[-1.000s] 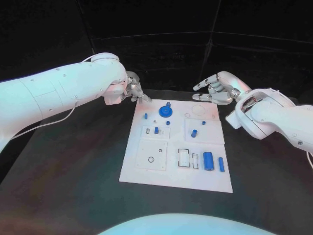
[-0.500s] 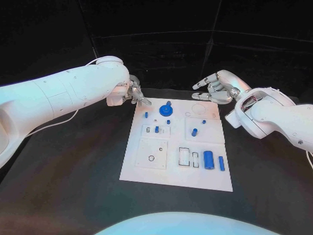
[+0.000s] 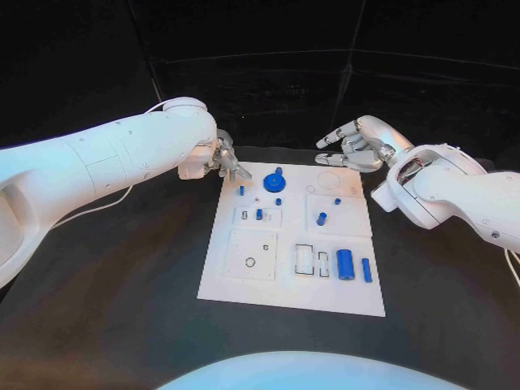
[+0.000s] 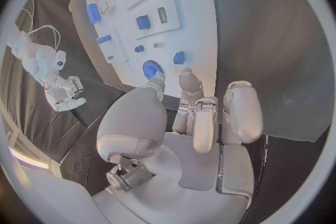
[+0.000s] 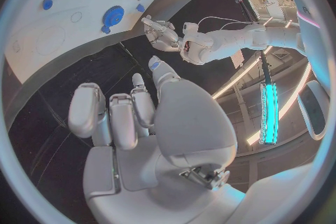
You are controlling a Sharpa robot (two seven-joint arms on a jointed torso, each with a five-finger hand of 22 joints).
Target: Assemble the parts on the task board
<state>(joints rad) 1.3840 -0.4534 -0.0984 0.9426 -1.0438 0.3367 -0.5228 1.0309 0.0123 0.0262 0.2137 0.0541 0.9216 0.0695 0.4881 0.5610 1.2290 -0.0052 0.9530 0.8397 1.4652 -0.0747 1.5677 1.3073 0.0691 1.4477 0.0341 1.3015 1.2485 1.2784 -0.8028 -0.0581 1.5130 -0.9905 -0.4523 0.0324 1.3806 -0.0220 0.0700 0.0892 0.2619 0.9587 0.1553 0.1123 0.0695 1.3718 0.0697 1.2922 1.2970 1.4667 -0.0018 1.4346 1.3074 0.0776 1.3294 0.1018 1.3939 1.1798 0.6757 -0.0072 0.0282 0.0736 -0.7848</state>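
- Your left hand [image 3: 222, 158] hovers off the far left corner of the task board [image 3: 243, 280], its fingers loosely curled around nothing.
- Your right hand [image 3: 356, 148] hovers beyond the far right corner, fingers partly curled, also empty.
- The blue parts [image 3: 345, 265] sit on the board, including a gear [image 3: 275, 184] near its far edge.

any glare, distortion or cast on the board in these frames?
Head view: task board evenly lit and legible, dark backdrop, no glare. Left wrist view: fisheye bows the board's edges, left hand looms large. Right wrist view: same bowing behind the right hand; bright light strips in the room.
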